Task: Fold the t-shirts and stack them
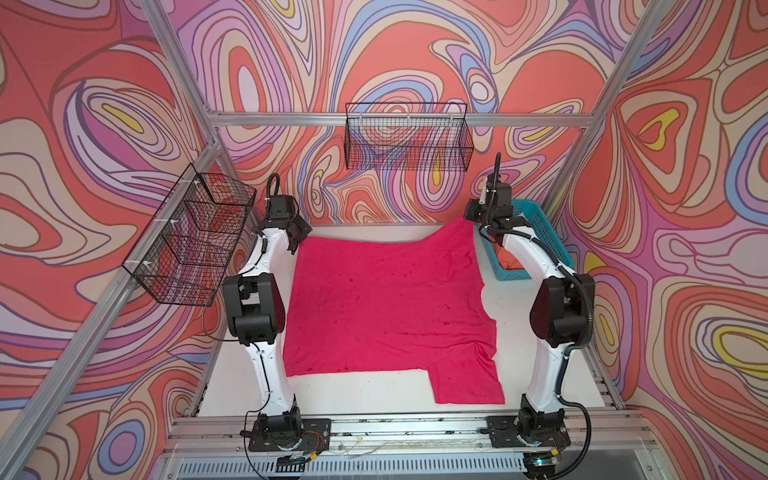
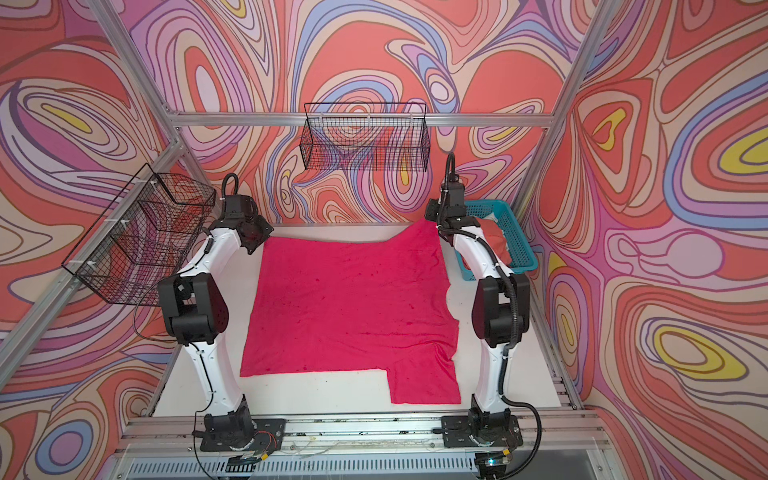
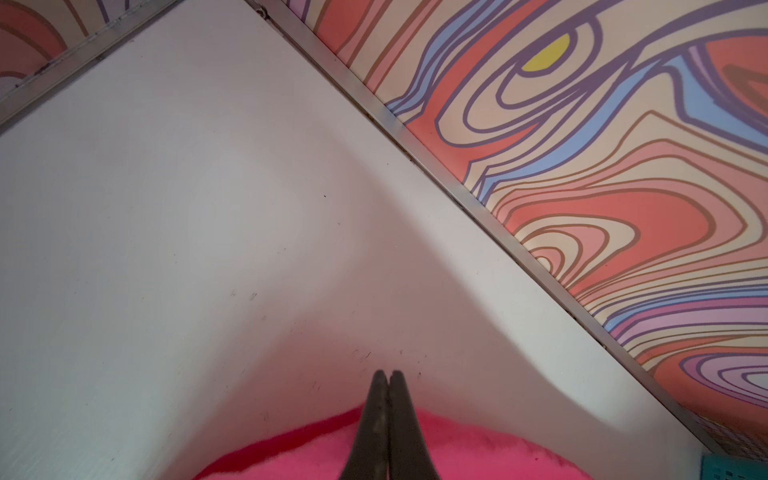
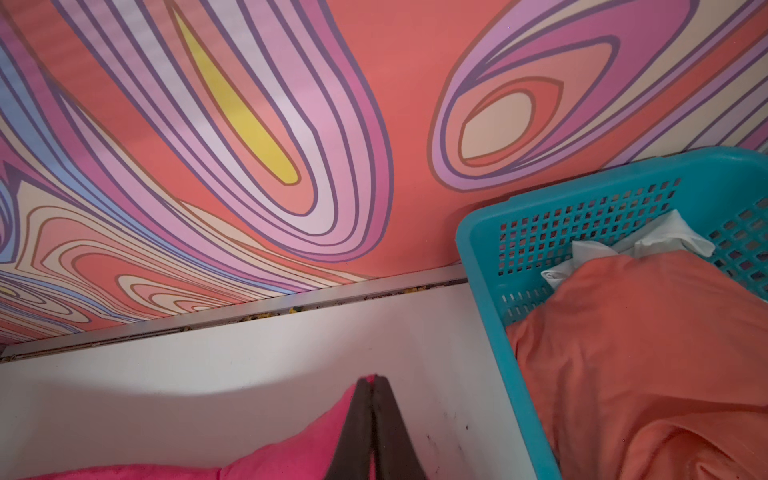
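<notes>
The magenta-pink t-shirt (image 1: 386,307) lies spread over the middle of the white table (image 1: 365,392), filling most of the space between the two arms. Its left edge runs just beside the left arm, leaving hardly any bare table there. The near edge is straight from the left to about the middle, then steps down into a flap at the near right that ends just short of the rail (image 1: 395,428). Creases gather where that flap meets the curved right edge. A narrow strip of table stays free along the far wall, and a wider bare patch lies near the rail on the left.

The left gripper (image 3: 387,374) sits at the far left corner with its jaws pressed together. Pink cloth bulges around the finger bases, but whether any is caught between them is hard to tell. The right gripper (image 4: 371,379) is clenched at the far right corner, which rises in a peak off the table, the cloth running up along one finger.

Just right of it stands the teal basket (image 4: 582,216) against the far wall, holding the orange-coral t-shirt (image 4: 644,353) with a white cloth (image 4: 665,237) behind it.
</notes>
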Tool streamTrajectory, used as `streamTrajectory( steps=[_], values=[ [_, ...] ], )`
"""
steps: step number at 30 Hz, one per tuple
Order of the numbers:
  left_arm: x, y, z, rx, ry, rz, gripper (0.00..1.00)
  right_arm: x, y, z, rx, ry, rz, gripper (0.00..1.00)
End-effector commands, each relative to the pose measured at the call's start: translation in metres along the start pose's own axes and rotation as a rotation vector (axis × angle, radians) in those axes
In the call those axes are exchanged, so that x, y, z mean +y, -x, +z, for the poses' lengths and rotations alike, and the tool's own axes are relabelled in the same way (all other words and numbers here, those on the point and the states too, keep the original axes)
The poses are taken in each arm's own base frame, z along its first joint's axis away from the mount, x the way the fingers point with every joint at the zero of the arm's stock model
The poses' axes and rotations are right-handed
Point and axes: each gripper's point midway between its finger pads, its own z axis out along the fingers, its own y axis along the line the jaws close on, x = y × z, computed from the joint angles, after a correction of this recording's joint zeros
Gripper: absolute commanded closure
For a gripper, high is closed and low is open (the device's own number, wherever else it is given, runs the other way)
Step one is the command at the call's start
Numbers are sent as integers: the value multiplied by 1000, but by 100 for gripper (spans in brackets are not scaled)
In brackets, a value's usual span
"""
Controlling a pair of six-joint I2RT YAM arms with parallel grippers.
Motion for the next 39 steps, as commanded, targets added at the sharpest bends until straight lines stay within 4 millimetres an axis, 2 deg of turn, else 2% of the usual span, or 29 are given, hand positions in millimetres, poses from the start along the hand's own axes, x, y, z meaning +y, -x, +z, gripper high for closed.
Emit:
streamTrajectory(
  steps=[1, 4, 8, 11, 15, 16, 18, 26, 32, 35, 39],
  values=[
    [10, -7, 5, 19, 0, -21, 100, 8, -6, -2, 8, 42, 24, 100],
    [20, -21, 6, 54, 8, -18, 100, 9, -30, -11, 70, 69, 48, 100],
    [37, -39, 6, 95, 25, -23, 100, 2, -66, -27, 162, 59, 71, 100],
    [48, -44, 3, 101, 21, -43, 100, -5, -82, -42, 190, 44, 78, 100],
    [56, -45, -6, 102, 10, -54, 100, -8, -91, -59, 206, 43, 91, 100],
    [57, -45, -7, 106, 5, -54, 100, -4, -83, -71, 188, 55, 96, 100],
    [60, -49, -11, 116, 1, -51, 100, -5, -86, -79, 195, 55, 103, 100],
    [92, -65, -18, 138, 37, -84, 100, -19, -118, -114, 247, 21, 133, 100],
    [103, -80, -16, 169, 48, -100, 100, -29, -151, -123, 305, 5, 160, 100],
    [106, -82, -15, 170, 58, -102, 100, -28, -155, -126, 308, 12, 174, 100],
    [105, -78, -18, 165, 58, -97, 100, -25, -149, -136, 304, 18, 176, 100]
  ],
)
